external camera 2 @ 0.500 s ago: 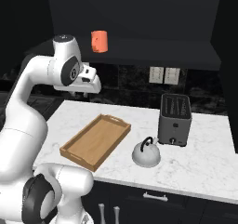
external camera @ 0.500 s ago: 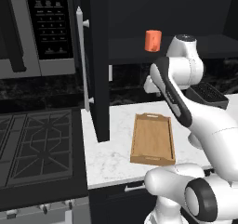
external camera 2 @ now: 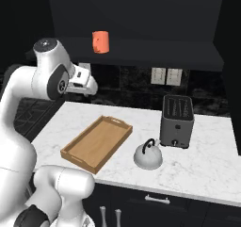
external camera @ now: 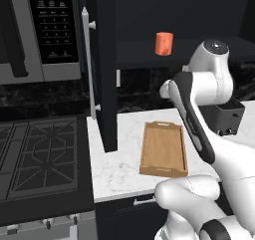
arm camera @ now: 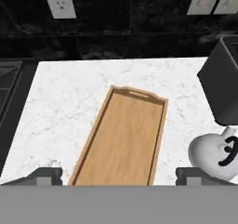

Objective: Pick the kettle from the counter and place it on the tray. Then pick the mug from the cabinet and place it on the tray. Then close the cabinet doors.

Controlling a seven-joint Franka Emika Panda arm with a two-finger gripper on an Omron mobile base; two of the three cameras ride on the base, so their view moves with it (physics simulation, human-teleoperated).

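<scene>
- Hovering high over the counter, your gripper has its jaws spread wide, nothing between them, touching nothing.
- In the hand view your two dark fingertips sit at the bottom corners, one left of the tray's near end, the other just by the kettle.
- From the right base view your hand sticks out from the arm's wrist, up by the dark backsplash and above the tray's far-left side; fingers themselves hard to make out there.
- The tray lies flat on the counter, nothing in it; wood floor bare in the hand view and in the left base view.
- The kettle stands upright on the counter, beside the tray's right edge, apart from it, and just in front of the toaster. In the hand view the kettle shows at lower right, black handle arched on top.
- The mug sits on the cabinet shelf, upright, well above the tray; also seen in the left base view.
- The left cabinet door stands swung open, edge toward you, silver bar handle facing the microwave.
- The stovetop lies left of the counter, below the microwave.
- Wall outlets are on the backsplash behind the toaster.
</scene>
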